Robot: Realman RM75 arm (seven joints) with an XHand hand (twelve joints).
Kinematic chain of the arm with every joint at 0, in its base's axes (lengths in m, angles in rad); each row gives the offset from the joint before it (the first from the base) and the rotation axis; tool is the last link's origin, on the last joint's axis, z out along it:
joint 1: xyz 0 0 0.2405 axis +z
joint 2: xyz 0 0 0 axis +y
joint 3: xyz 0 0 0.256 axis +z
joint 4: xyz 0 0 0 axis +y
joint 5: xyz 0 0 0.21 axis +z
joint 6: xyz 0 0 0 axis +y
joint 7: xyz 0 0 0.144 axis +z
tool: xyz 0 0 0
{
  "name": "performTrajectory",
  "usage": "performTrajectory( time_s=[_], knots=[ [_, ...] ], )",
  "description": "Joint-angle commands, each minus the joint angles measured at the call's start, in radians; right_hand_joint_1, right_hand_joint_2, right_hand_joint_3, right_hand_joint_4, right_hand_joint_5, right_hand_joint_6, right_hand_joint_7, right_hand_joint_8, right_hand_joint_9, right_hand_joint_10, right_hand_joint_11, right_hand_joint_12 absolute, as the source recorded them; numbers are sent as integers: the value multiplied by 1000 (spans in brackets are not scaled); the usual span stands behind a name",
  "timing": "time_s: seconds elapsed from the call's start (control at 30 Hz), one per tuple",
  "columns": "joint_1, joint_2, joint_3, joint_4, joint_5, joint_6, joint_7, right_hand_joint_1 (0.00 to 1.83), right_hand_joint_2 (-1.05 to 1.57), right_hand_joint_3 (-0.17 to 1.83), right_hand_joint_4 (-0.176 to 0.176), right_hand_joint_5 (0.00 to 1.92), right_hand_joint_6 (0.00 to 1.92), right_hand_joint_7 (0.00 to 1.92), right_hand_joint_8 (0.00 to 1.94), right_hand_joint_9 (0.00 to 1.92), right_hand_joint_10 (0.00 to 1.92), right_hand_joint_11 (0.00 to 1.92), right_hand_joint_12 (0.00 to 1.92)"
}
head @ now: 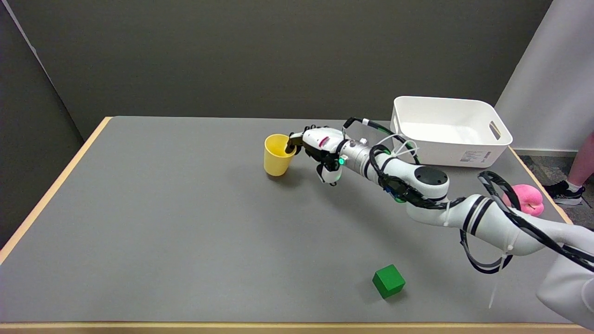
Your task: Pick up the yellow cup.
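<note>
The yellow cup stands upright on the grey table, a little left of centre towards the back. My right hand reaches it from the right. One dark fingertip hooks over the right rim into the cup's mouth, and another finger lies just above the rim. The thumb hangs lower and well to the right, apart from the cup. Nothing shows the cup pinched, and its base sits on the table with its shadow beside it.
A white bin stands at the back right, close behind my forearm. A green cube lies near the front edge. A pink soft toy sits at the right edge. A person's leg and shoe show beyond the table.
</note>
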Motion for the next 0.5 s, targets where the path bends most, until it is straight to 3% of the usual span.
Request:
performTrajectory(
  time_s=[0.03, 0.5],
  knots=[
    [-14, 33, 126, 86, -99, -65, -10, 1831, 457, 1262, -145, 401, 603, 534, 461, 952, 1921, 893, 1632],
    [-66, 146, 425, 212, -219, -227, -10, 1831, 454, 1267, -147, 396, 585, 521, 446, 955, 1921, 897, 1630]
  ],
)
